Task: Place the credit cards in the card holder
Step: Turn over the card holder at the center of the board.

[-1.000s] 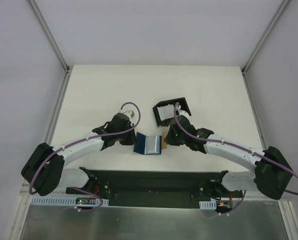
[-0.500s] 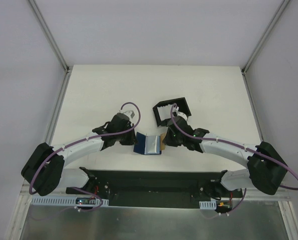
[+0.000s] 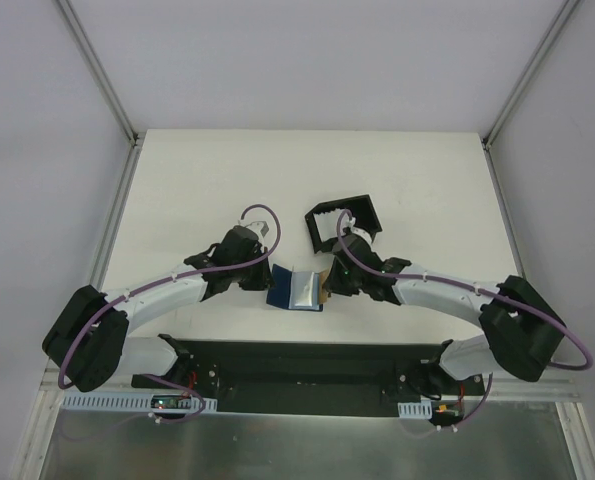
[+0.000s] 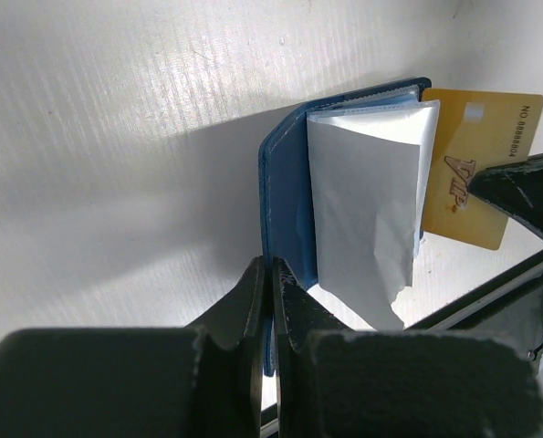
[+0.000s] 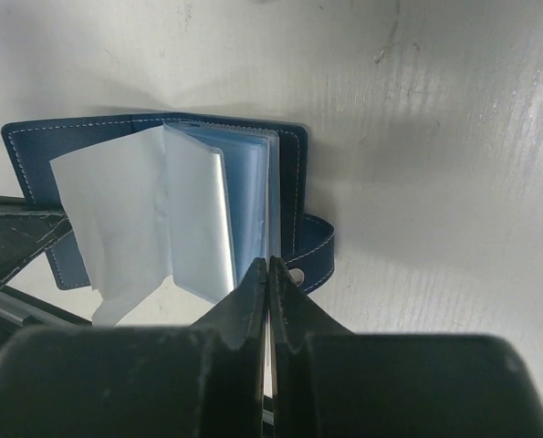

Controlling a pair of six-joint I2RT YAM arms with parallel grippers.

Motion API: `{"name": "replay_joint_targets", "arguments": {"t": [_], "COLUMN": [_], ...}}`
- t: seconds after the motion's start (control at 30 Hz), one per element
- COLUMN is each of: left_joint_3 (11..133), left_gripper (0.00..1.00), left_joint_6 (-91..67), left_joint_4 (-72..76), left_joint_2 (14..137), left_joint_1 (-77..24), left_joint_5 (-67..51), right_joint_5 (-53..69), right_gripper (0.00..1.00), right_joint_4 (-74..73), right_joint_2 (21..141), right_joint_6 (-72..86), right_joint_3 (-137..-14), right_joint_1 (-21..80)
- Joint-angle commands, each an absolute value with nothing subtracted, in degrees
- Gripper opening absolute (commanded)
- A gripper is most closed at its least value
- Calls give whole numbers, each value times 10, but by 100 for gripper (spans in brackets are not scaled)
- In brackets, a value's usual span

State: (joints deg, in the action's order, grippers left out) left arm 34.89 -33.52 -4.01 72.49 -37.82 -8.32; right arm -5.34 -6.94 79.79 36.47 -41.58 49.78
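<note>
Black tray [image 3: 335,208] beyond open card holder [image 3: 297,287]

The only readable writing is on the yellow-orange card [image 4: 472,164], which sticks out at the right edge of the open card holder [image 4: 285,182]. In the left wrist view it carries "VIP" in large, dark, slanted letters on its face. Along one short edge, in small dark print, is a serial that reads about "NO 8888804", though its last digits are not sure. The top and right wrist views show no legible text.
</note>
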Motion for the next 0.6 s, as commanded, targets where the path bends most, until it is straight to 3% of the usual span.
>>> {"name": "replay_joint_targets", "arguments": {"t": [0.0,0.57], "left_joint_3": [351,298], "left_gripper": [0,0], "left_joint_6": [-336,-359], "left_joint_4": [-59,-3], "left_joint_2": [729,745], "left_joint_1": [-380,-380], "left_joint_5": [-73,-73], "right_joint_5": [-21,65], "right_gripper": [0,0], "right_joint_4": [-18,93], "right_joint_2": [815,812], "right_joint_6": [396,406], "right_joint_3": [-397,-388], "right_joint_1": [493,479]}}
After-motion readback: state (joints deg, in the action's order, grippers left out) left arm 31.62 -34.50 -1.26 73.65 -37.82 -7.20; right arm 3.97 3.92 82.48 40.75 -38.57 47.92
